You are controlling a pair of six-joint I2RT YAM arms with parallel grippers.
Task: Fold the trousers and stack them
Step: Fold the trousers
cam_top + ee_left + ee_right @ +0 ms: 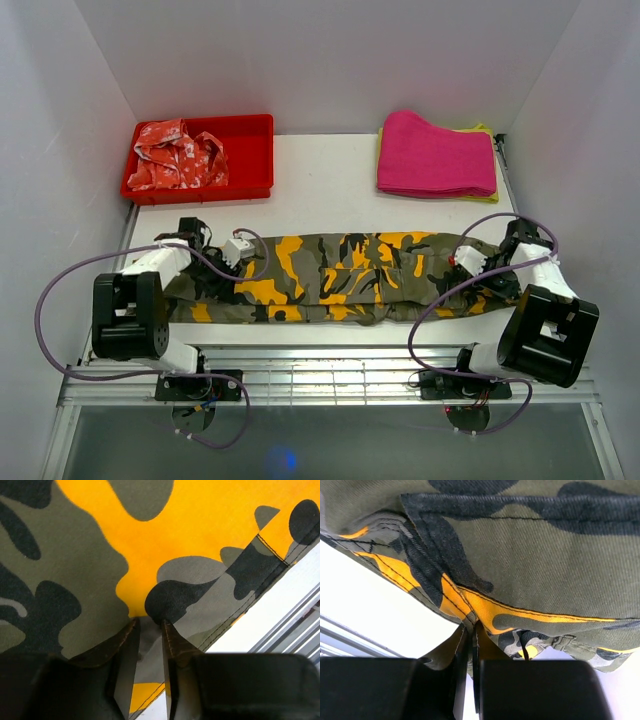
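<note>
Lying stretched lengthwise, camouflage trousers (340, 275), olive, black, bright orange patches

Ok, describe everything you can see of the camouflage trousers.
The camouflage cloth trousers, twill-like fabric in olive, grey, black and orange-yellow with stitched seams, lie flat as a long band across the near part of the white table. The left gripper is closing over the cloth near their left end; the right gripper is shut on a seamed edge at their right end.
</note>
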